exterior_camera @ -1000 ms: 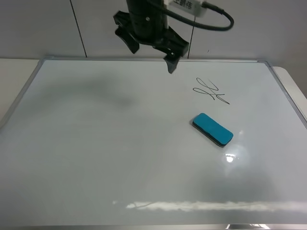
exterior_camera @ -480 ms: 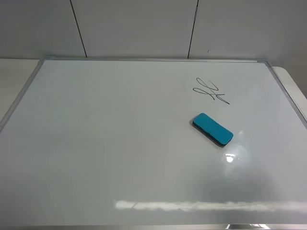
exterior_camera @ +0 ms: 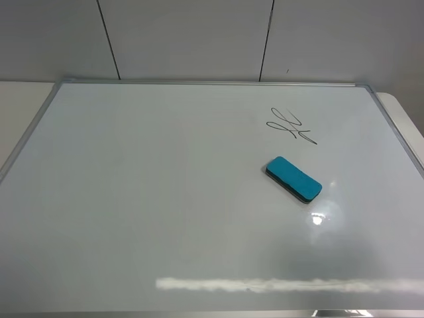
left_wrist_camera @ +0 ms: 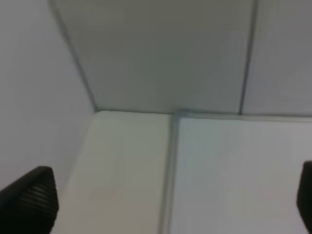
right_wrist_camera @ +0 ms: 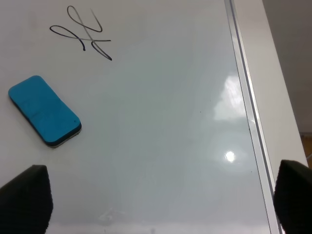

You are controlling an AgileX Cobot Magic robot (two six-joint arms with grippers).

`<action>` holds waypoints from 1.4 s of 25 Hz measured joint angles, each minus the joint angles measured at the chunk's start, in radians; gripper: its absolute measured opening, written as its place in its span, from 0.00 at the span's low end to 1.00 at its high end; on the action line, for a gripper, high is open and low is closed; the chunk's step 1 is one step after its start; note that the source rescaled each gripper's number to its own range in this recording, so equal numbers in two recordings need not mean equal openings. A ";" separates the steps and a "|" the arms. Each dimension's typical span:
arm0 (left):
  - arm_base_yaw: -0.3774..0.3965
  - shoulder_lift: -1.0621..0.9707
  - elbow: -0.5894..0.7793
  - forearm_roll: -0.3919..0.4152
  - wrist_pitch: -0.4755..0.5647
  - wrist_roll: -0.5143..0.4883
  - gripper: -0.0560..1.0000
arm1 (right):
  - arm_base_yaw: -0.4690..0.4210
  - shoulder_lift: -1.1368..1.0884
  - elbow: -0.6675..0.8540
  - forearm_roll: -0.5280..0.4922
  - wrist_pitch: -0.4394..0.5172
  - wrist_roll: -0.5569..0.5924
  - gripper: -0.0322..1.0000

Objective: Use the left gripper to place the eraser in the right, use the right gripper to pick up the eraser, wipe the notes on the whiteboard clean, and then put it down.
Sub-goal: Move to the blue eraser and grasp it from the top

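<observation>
Left hand gone from the high view; not even fingertips show.

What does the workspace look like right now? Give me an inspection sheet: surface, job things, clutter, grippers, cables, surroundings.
Surface: whiteboard lies flat, glossy, with glare patches.
Job's things: eraser rests on the board, apart from the notes, which are unwiped.
Clutter: nothing seen.
Grippers: left gripper open, empty, facing a board corner; right gripper open, empty, above the board near the eraser.
Cables: nothing seen.
Surroundings: grey wall behind; pale table beside the board.
</observation>
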 joint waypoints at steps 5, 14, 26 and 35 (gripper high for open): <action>0.067 -0.292 0.258 0.002 0.000 -0.001 1.00 | 0.000 0.000 0.000 0.000 0.000 0.000 0.81; 0.079 -0.610 0.777 -0.115 -0.038 -0.041 1.00 | 0.000 0.000 0.000 0.000 0.000 0.000 0.81; 0.148 -0.689 0.945 -0.204 -0.129 -0.030 1.00 | 0.000 0.000 0.000 0.000 0.000 0.000 0.81; 0.103 -0.689 0.946 -0.204 -0.135 -0.015 1.00 | 0.000 0.000 0.000 0.000 0.000 0.000 0.81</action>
